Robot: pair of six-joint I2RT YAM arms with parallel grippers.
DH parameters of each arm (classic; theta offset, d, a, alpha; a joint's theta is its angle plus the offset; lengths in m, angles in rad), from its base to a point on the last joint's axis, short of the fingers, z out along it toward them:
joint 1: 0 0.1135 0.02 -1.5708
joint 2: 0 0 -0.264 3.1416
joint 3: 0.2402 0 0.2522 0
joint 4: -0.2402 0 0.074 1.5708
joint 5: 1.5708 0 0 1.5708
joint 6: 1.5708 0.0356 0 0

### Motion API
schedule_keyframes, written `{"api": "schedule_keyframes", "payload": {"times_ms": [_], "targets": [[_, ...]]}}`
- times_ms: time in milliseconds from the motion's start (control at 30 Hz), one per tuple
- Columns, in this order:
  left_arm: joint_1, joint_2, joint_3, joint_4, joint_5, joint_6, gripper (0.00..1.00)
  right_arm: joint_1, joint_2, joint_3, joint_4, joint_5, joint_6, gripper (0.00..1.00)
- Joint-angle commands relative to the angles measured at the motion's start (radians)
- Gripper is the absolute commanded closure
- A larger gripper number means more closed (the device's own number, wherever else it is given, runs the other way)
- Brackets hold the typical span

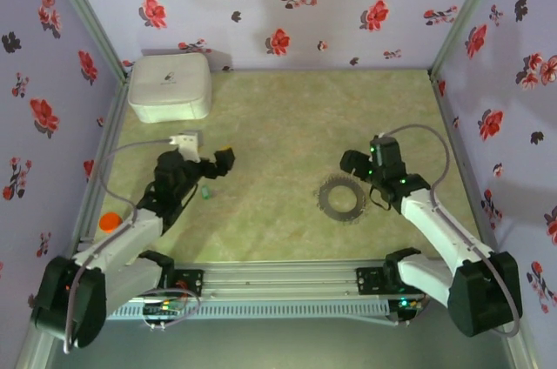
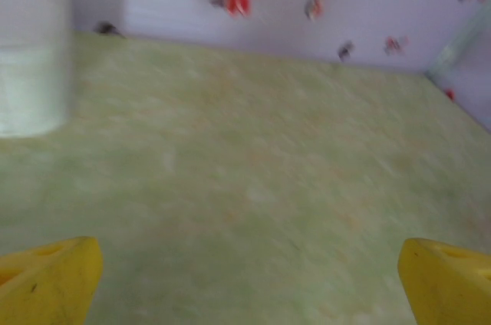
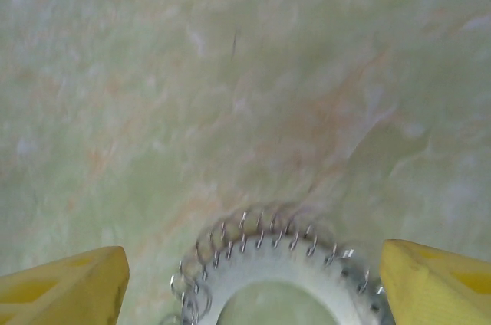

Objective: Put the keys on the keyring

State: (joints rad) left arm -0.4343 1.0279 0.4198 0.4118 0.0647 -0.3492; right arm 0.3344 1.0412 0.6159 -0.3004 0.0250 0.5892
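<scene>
keys [image 1: 205, 194]: tiny bright green bit on the green mat [image 1: 287, 117], beside left arm | keyring [image 1: 340, 198]: flat grey ring, spiky wire rim, open middle, well apart from keys | right gripper [image 3: 253, 283]: yellow fingers wide apart, ring's edge between them, holding nothing | left gripper [image 2: 247, 283]: wide apart, empty | white rounded box [image 1: 170, 86]: smooth, far left corner

The keyring [image 3: 265, 257] runs off the right wrist view's lower edge. The keys [image 1: 204, 194] seem one tiny green speck.
</scene>
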Motion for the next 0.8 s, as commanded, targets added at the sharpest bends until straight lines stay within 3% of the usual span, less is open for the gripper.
{"api": "schedule_keyframes", "payload": {"times_ms": [0,133,233,300,433,600,767], "targets": [[-0.049,0.047,0.087,-0.149,0.026,0.016,0.0,0.068,-0.007,-0.027,-0.092,0.02,0.077,0.15],[0.016,-0.088,-0.017,-0.098,0.032,0.009,0.0,0.144,-0.01,-0.066,-0.085,0.02,0.151,0.19],[0.13,-0.2,-0.162,0.098,0.044,-0.173,0.0,0.21,0.002,-0.086,-0.07,0.03,0.202,0.2],[0.181,-0.19,-0.135,0.001,0.096,-0.217,0.0,0.251,0.025,-0.088,-0.062,0.032,0.229,0.21],[0.175,-0.122,-0.085,-0.128,0.113,-0.241,0.0,0.32,0.072,-0.076,-0.067,0.038,0.268,0.24],[0.079,-0.056,-0.063,-0.147,0.08,-0.286,0.0,0.351,0.103,-0.099,-0.043,0.031,0.321,0.36],[-0.113,0.031,0.005,-0.215,-0.057,-0.28,0.0,0.36,0.113,-0.116,0.003,0.0,0.361,0.59]]}}
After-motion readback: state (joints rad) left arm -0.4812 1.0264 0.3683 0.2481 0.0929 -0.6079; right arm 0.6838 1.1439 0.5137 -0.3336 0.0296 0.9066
